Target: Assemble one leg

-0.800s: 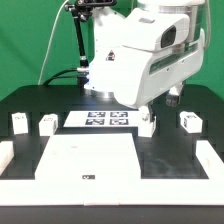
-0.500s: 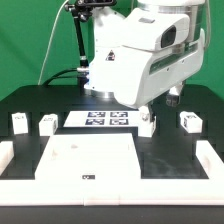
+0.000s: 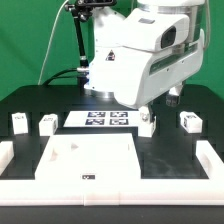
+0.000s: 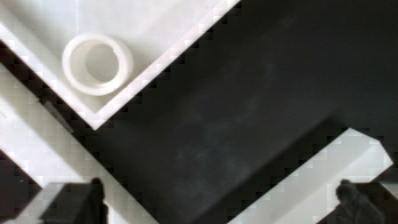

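Note:
Several white legs stand on the black table in the exterior view: two at its left (image 3: 18, 122) (image 3: 46, 124), one at its right (image 3: 188, 121), and one (image 3: 147, 125) just past the tabletop's far right corner. The flat white tabletop (image 3: 90, 158) lies in front. My gripper (image 3: 148, 110) hangs over the bare table, nearer the camera than that middle leg, its fingers mostly hidden by the arm. In the wrist view the gripper (image 4: 217, 205) is open, with dark fingertips (image 4: 71, 203) far apart and black table between them. A tabletop corner with a round socket (image 4: 95, 60) shows there.
The marker board (image 3: 108, 119) lies behind the tabletop. White rim pieces sit at the table's left (image 3: 5, 152) and right (image 3: 210, 155) and along its front edge (image 3: 110, 192). Pale blurred bands (image 4: 347, 150) run beside each finger in the wrist view.

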### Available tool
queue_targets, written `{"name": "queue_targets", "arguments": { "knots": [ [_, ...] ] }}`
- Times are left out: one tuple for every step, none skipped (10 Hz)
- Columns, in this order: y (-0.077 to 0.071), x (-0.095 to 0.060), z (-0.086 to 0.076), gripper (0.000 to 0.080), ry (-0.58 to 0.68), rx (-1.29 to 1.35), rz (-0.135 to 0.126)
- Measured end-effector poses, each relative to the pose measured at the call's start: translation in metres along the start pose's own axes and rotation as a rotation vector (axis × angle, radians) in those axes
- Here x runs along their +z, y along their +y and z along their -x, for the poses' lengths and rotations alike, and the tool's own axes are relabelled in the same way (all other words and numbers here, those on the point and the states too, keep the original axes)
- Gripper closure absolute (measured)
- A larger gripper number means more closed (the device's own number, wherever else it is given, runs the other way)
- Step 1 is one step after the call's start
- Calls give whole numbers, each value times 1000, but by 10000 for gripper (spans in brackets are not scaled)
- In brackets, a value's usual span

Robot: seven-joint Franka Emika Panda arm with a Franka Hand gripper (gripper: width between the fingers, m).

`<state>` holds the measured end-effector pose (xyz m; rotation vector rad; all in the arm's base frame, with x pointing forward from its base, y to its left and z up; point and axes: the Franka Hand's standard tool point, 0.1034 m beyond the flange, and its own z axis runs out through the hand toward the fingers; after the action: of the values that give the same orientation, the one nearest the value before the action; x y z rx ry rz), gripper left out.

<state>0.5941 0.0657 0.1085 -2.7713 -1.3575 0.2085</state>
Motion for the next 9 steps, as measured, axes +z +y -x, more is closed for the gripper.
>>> {"name": "queue_targets", "arguments": {
  "knots": [
    [-5, 5, 3, 150, 4, -30, 4],
    [-7, 12, 9, 150, 23, -106, 21],
    [-10, 21, 21, 150, 33, -188, 32],
    [-12, 30, 35, 150, 51, -305, 56],
    [-13, 36, 47, 150, 56, -342, 62],
    [-10, 40, 54, 150, 56, -348, 61],
    [-10, 39, 53, 150, 56, -348, 61],
    [-11, 39, 53, 150, 56, -349, 61],
    [-11, 40, 53, 150, 56, -348, 61]
  ]
}}
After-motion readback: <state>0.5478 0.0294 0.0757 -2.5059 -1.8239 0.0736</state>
